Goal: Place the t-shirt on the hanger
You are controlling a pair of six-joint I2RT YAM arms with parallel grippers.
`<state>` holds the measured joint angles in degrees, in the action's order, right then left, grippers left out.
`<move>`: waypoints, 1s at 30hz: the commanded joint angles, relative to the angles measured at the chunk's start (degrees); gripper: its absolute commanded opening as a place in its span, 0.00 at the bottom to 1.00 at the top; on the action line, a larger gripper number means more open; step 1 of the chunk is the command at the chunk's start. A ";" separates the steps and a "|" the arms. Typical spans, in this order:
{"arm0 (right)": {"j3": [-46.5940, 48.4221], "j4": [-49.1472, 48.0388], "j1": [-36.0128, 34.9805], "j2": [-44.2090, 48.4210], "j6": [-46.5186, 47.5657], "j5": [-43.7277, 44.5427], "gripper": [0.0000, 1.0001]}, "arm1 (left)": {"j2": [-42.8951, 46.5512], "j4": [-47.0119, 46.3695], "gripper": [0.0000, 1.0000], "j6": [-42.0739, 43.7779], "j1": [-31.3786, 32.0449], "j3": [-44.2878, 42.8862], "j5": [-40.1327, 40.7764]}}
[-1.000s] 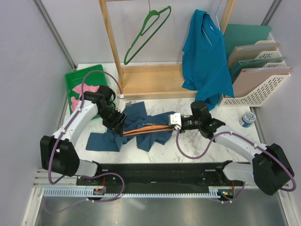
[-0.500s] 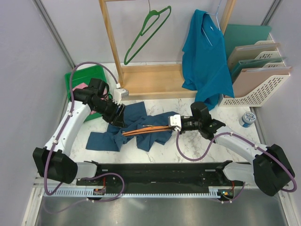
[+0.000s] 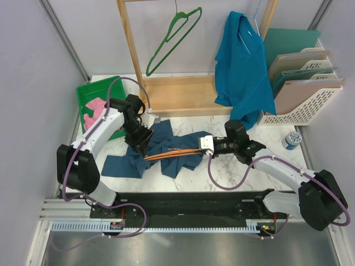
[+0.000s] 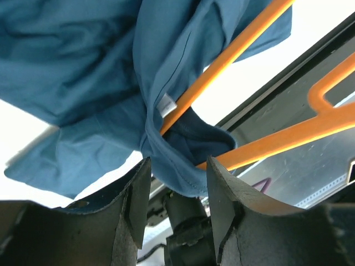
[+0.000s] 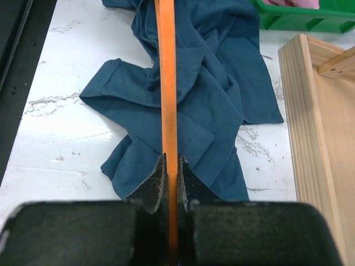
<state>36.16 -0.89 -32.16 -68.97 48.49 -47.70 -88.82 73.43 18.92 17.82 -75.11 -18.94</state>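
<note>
Fingers (image 5: 152,185) of the right gripper (image 5: 171,160) clamp the hanger (image 5: 168,83); the left gripper (image 4: 178,166) gapes at a fold of the t-shirt (image 4: 72,66), bunched at the hanger's nine o'clock end. A shallow bite could drop the cloth.

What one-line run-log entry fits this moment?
right fingers: shut on orange hanger | left fingers: open, straddling navy t-shirt fold | navy t-shirt: crumpled on marble table, not yet hung

Bright, even light; blown-out whites
</note>
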 commanded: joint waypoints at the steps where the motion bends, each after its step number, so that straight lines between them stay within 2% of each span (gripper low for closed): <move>1: 2.25 0.01 -0.27 0.06 1.61 -1.51 0.00 | -2.41 3.47 0.50 -1.78 1.07 0.49 3.29; 7: 2.77 0.18 -0.27 -0.81 2.22 -1.87 0.00 | -4.26 4.00 0.48 -1.51 2.39 0.49 2.86; 10: 3.04 0.09 -0.27 -1.43 2.49 -2.04 0.00 | -5.57 4.00 0.38 -1.08 2.48 0.58 1.80; 13: 3.48 0.01 -0.27 -1.69 2.84 -2.04 0.00 | -6.72 4.53 0.22 -0.37 2.48 0.23 0.13; 14: 3.56 0.01 -0.27 -1.87 2.84 -2.04 0.00 | -7.07 4.62 0.09 0.06 2.48 -0.29 -0.57; 15: 3.65 0.01 -0.27 -1.87 2.93 -2.22 0.00 | -7.16 4.62 0.02 0.42 2.48 -0.65 -1.79; 21: 4.09 0.44 -0.36 -2.57 3.19 -3.36 0.00 | -6.28 6.20 0.02 0.60 2.74 -10.39 -9.26; 26: 5.41 0.71 -0.36 -4.15 3.81 -4.68 0.00 | -7.33 7.69 0.02 -0.54 5.55 -19.44 -10.33; 30: 6.90 0.54 -0.53 -5.38 3.02 -4.68 0.00 | -9.35 7.78 0.02 -1.95 8.53 -22.09 -11.99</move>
<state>40.53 -0.45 -31.64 -72.53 50.78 -48.21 -96.29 78.28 18.85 22.74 -92.95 -22.61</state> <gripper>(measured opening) 0.045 0.025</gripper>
